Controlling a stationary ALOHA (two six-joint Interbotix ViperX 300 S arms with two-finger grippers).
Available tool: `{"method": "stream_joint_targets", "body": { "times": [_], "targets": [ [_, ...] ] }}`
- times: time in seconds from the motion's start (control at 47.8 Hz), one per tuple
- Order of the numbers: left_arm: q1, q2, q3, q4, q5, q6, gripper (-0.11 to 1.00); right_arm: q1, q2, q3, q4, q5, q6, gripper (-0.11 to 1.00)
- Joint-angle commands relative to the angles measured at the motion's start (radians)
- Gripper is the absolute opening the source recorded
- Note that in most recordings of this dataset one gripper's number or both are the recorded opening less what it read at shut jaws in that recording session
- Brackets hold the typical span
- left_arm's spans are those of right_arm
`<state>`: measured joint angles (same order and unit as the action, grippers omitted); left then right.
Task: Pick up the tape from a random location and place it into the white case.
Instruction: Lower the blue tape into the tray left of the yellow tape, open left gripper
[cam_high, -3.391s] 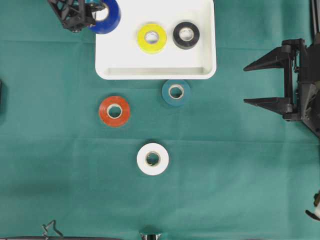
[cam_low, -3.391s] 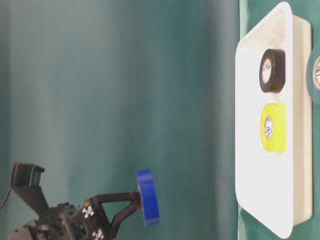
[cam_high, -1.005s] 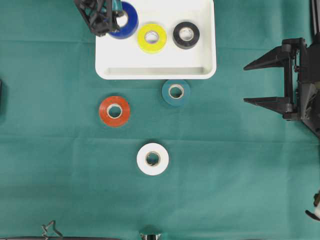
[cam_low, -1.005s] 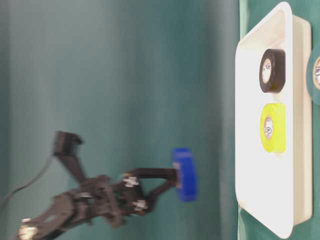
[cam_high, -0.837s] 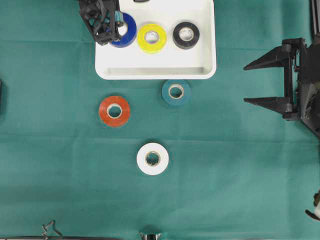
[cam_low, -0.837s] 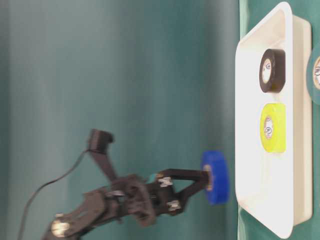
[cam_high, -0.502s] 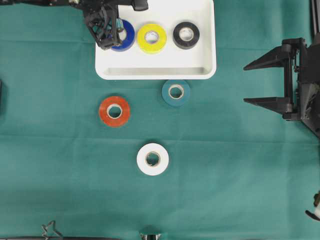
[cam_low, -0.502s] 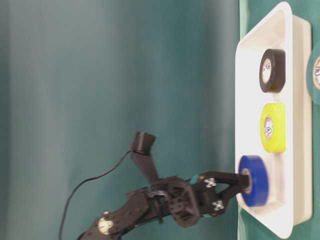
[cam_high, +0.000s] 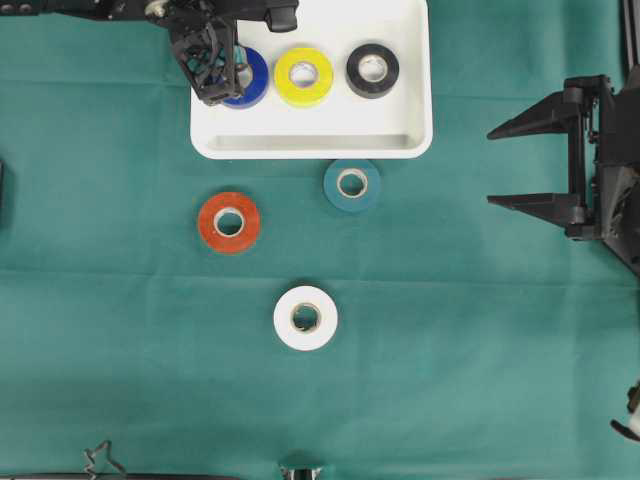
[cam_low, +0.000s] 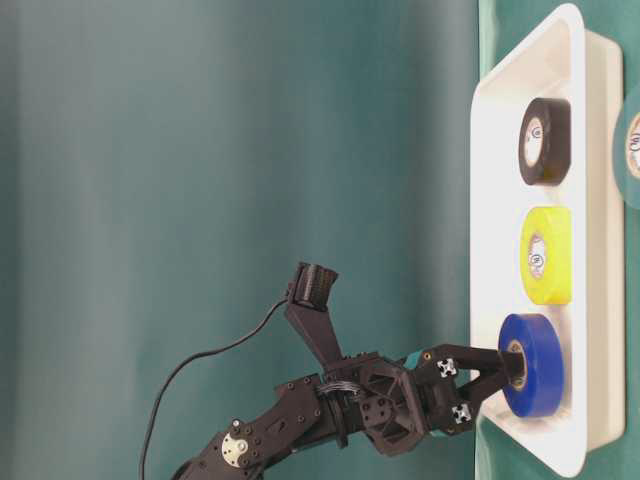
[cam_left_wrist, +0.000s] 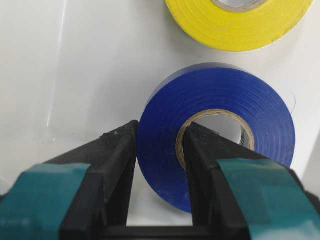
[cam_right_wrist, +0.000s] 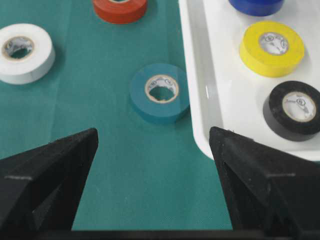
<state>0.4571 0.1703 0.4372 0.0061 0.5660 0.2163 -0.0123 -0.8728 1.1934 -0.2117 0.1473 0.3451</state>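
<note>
Your worktop (cam_high: 120, 380) is covered in a green cloth. The white case (cam_high: 400, 120) sits at the far middle edge of it in the overhead view, flat, rim up.

Your right tool (cam_high: 530, 165) hangs at the right side of the worktop, well apart from the case and from every roll. Its jaws stand wide apart with nothing between them; the right wrist view shows both black fingers (cam_right_wrist: 47, 175) spread over bare cloth.

Your left tool (cam_left_wrist: 157, 165) reaches into the left end of the case. Its jaws are clamped on the wall of the blue tape (cam_left_wrist: 220, 100): one finger inside the core, the other on the outer face. The table-level view shows that roll (cam_low: 535, 365) just above the case floor.

Inside the case you have three rolls in a row:
- blue tape (cam_high: 250, 75), leftmost, held by the left tool
- yellow tape (cam_high: 304, 76), middle, lying flat, just beside the blue one
- black tape (cam_high: 372, 70), rightmost, lying flat

Outside the case, on the cloth, all lying flat:
- teal tape (cam_high: 352, 185), just beside the near rim of the case
- red tape (cam_high: 229, 222), left of the teal one
- white tape (cam_high: 305, 318), nearest the front edge, apart from the others
</note>
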Motion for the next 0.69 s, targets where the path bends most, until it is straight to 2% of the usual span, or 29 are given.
{"method": "stream_joint_targets", "body": {
  "times": [0.0, 0.084, 0.251, 0.356, 0.67],
  "targets": [
    [0.003, -0.017, -0.023, 0.002, -0.009, 0.002, 0.24, -0.002, 0.006, -0.028, -0.002, -0.005, -0.002, 0.87],
    [0.002, -0.017, -0.023, 0.0, -0.009, 0.0, 0.27, -0.003, 0.006, -0.028, -0.003, -0.005, -0.002, 0.87],
    [0.003, -0.021, -0.023, 0.002, -0.011, 0.0, 0.76, -0.003, 0.006, -0.028, -0.003, -0.005, 0.0, 0.87],
    [0.002, -0.021, -0.025, 0.002, -0.012, 0.0, 0.97, -0.003, 0.006, -0.028, -0.002, -0.005, 0.0, 0.87],
    [0.003, -0.067, -0.041, 0.002, 0.037, 0.002, 0.97, -0.003, 0.006, -0.028, -0.003, -0.005, 0.0, 0.87]
  ]
}}
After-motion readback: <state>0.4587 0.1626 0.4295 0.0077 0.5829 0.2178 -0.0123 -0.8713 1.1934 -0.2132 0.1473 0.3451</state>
